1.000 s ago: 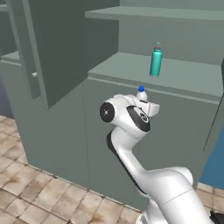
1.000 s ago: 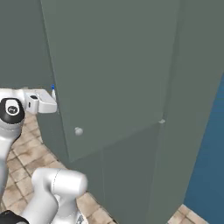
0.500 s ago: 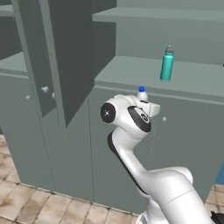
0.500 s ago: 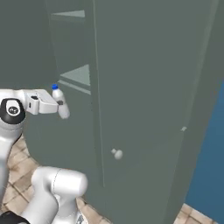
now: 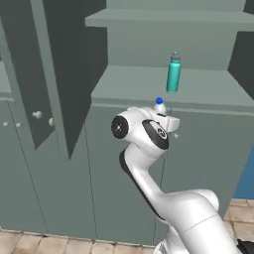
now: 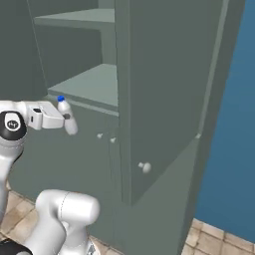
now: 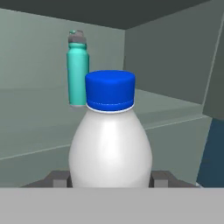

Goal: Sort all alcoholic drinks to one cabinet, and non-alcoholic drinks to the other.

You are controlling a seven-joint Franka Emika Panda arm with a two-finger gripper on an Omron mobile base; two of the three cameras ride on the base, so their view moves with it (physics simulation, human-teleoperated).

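Observation:
My gripper (image 7: pixel 109 179) is shut on a white plastic bottle with a blue cap (image 7: pixel 110 140), one of the non-alcoholic drinks, and holds it upright. That bottle (image 6: pixel 70 124) hangs in front of the open cabinet, just below its lower shelf edge (image 6: pixel 84 97). Its blue cap (image 5: pixel 159 102) pokes up behind my arm in the left base view. The teal bottle with a grey cap (image 5: pixel 173 73) stands upright on the lower shelf (image 5: pixel 134 84), and in the hand view this teal bottle (image 7: pixel 78 70) shows behind and left of the held one. The alcoholic drinks are out of view.
The cabinet's left door (image 5: pixel 54 74) stands open toward me and its right door (image 6: pixel 164 89) swings out wide. An upper shelf (image 5: pixel 163 20) lies above. Closed lower doors with small knobs (image 6: pixel 105 138) sit below. A blue wall (image 6: pixel 234 124) is at the right.
The whole scene has shifted as the base drove; the open cabinet and teal bottle now sit more squarely ahead. The white bottle stays in my gripper.

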